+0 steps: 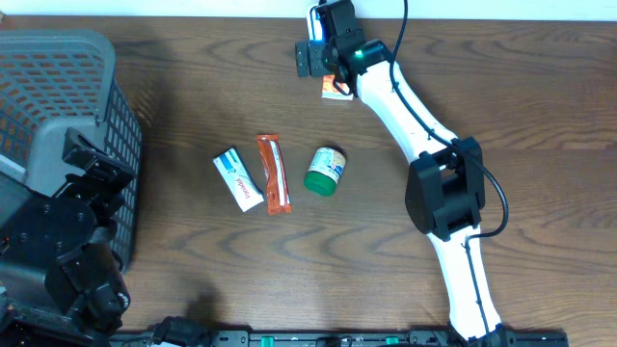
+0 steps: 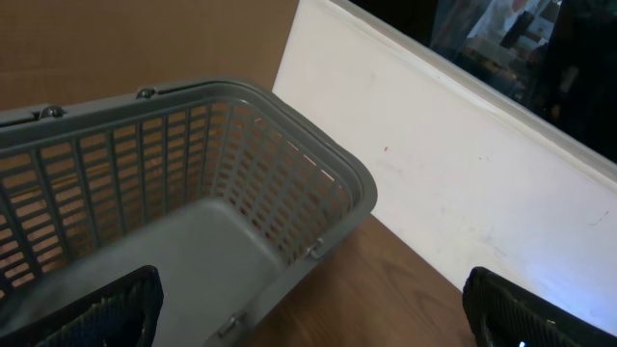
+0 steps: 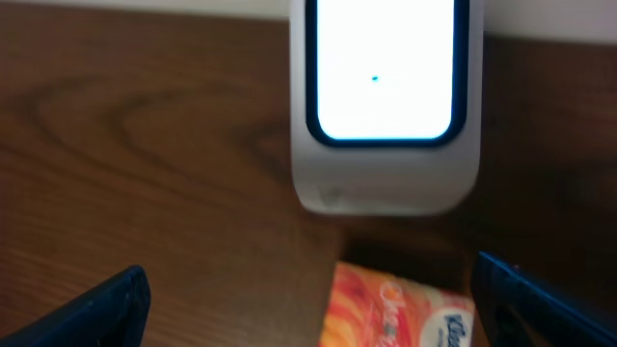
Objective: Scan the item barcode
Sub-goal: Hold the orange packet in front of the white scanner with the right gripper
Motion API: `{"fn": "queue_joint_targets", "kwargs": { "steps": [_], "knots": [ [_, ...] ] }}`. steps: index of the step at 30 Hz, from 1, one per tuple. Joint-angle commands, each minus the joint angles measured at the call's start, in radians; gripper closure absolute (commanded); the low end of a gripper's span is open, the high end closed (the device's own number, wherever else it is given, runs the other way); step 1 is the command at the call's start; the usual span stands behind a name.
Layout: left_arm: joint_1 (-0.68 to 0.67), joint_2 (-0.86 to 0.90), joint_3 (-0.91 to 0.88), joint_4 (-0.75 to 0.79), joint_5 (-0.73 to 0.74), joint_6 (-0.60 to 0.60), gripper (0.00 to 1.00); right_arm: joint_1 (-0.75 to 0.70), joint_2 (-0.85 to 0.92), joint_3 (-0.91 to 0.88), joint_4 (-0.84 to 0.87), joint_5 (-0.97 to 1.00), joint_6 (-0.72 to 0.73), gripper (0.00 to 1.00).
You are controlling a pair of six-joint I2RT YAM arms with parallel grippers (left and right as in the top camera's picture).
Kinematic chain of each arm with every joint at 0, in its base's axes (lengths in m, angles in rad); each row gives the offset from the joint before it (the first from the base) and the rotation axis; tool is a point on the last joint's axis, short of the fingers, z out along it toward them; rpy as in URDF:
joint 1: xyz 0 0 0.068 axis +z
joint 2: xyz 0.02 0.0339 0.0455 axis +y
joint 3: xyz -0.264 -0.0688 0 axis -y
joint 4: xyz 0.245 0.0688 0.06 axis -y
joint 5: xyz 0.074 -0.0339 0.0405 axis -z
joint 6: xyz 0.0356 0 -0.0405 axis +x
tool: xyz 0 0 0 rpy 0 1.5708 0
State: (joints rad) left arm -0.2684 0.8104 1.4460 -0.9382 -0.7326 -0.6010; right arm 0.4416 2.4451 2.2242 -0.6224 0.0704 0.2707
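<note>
Okay, right fingers [image 3: 106,308] wide open, empty; packet [image 3: 395,308] lies by the scanner [image 3: 384,96], so I'd judge it scanned. Left fingers [image 2: 101,313] open, empty. Box [image 1: 237,179], bar [image 1: 274,173], jar [image 1: 326,171] remain.

Left tool [image 2: 313,313], spread wide, facing grey basket [image 2: 289,193]

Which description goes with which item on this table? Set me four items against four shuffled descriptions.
Items:
1. shopping basket
2. jar
3. tissue pack
4. barcode scanner

Descriptions:
a. white, with a lit window
b. grey, at the table's left end
c. orange, lying just in front of the white device
d. green lid, just right of the long orange sachet

Pairs: 1-b, 2-d, 3-c, 4-a
</note>
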Motion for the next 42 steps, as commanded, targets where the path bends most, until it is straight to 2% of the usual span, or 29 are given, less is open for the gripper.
{"fn": "queue_joint_targets", "kwargs": {
  "steps": [1,4,9,14,21,36,40,42],
  "knots": [
    [0.006,0.000,-0.003,0.000,-0.013,0.016,0.00,0.000,-0.018,0.005,-0.048,0.055,0.002,0.01],
    [0.006,0.000,-0.003,0.000,-0.013,0.016,0.00,-0.004,-0.018,0.006,-0.097,0.093,0.011,0.01],
    [0.006,0.000,-0.003,0.000,-0.013,0.016,0.00,-0.009,-0.017,-0.001,-0.204,0.098,0.144,0.01],
    [0.006,0.000,-0.003,0.000,-0.013,0.016,0.00,-0.009,-0.007,-0.043,-0.182,0.121,0.199,0.01],
    [0.006,0.000,-0.003,0.000,-0.013,0.016,0.00,-0.007,-0.004,-0.211,-0.021,0.119,0.289,0.01],
    [0.006,0.000,-0.003,0.000,-0.013,0.016,0.00,0.016,-0.004,-0.480,0.353,0.142,0.271,0.01],
    [0.006,0.000,-0.003,0.000,-0.013,0.016,0.00,0.021,-0.004,-0.507,0.352,0.142,0.269,0.15],
    [0.006,0.000,-0.003,0.000,-0.013,0.016,0.00,0.024,-0.005,-0.507,0.340,0.142,0.249,0.32]
  ]
}}
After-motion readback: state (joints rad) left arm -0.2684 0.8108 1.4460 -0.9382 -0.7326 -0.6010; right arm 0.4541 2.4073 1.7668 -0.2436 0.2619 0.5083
